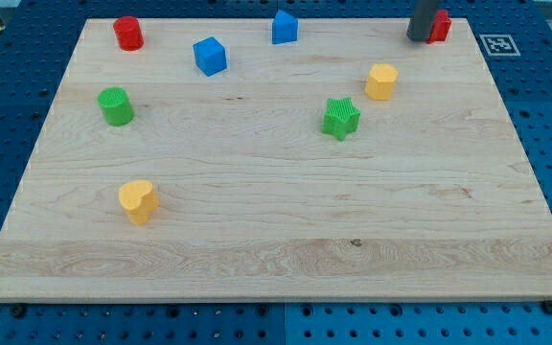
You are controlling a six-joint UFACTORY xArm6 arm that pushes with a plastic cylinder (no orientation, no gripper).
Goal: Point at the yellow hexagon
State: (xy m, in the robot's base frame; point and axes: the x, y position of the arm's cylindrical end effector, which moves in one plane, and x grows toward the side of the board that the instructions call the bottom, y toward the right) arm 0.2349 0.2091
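The yellow hexagon (pixel 381 81) stands on the wooden board (pixel 276 240) at the view's upper right. My tip (pixel 419 37) is at the view's top right, above and to the right of the hexagon, apart from it. It stands right against a red block (pixel 440 26), which it partly hides. A green star (pixel 340 118) lies just below and left of the hexagon.
A blue block (pixel 285 27) sits at the top middle and a blue cube (pixel 210 56) left of it. A red cylinder (pixel 128 34) is at top left, a green cylinder (pixel 116 105) at left, a yellow heart (pixel 138 201) at lower left.
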